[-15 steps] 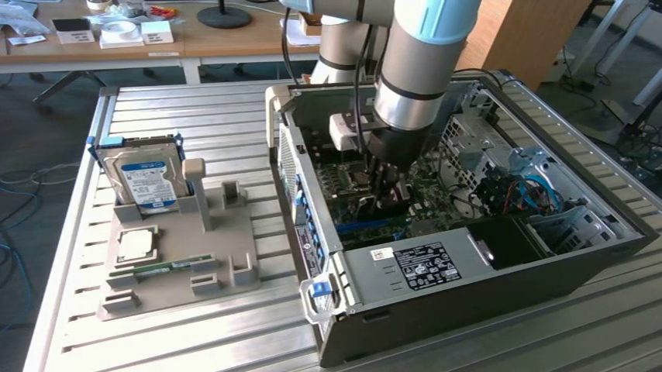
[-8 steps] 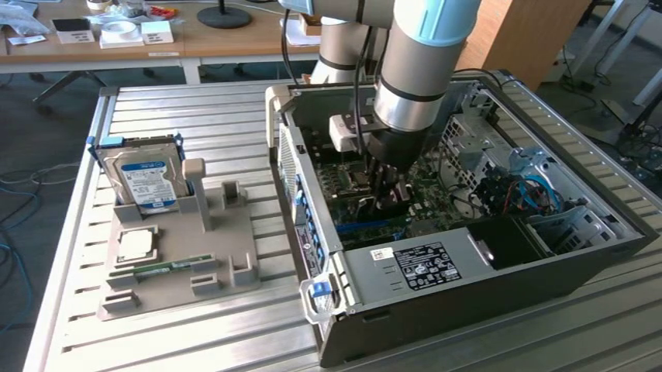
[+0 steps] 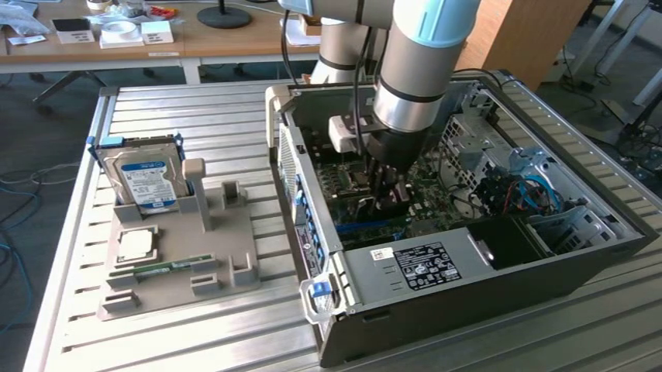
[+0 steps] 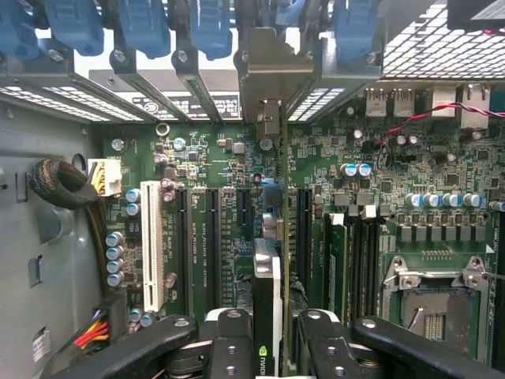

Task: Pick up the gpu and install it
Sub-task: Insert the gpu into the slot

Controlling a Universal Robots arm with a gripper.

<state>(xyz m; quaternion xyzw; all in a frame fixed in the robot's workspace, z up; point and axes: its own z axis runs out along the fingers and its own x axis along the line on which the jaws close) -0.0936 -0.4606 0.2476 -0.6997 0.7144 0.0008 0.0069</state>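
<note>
The gpu point(image 4: 268, 292) is standing on edge inside the open computer case point(image 3: 579, 263), seen edge-on in the wrist view, with its silver bracket point(image 4: 268, 79) reaching toward the row of blue slot clips point(image 4: 142, 28) at the case's rear wall. The gripper point(image 4: 268, 347) is clamping the card between its two black fingers point(image 4: 229, 347), the jaws partly closed on the card's thickness.

The step in hand looks like the install itself: the card is hanging over the motherboard point(image 4: 394, 166), lined up with one of the long black expansion slots point(image 4: 213, 245), and I cannot tell whether its edge connector is already touching the slot. The next move is calling for a straight, even descent that is keeping the card square to the slot and the bracket running into its gap in the rear wall; any tilt is likely to jam it.

The wrist view is giving the alignment of card, slots and bracket, plus the empty CPU socket point(image 4: 434, 304) and a white slot point(image 4: 154, 245) beside the black ones. The exterior view is showing the arm point(image 3: 419, 70) reaching down into the case, and, to that view's left, a grey fixture tray point(image 3: 232, 240) carrying a hard drive point(image 3: 145, 178) and a memory stick point(image 3: 170, 269).
</note>
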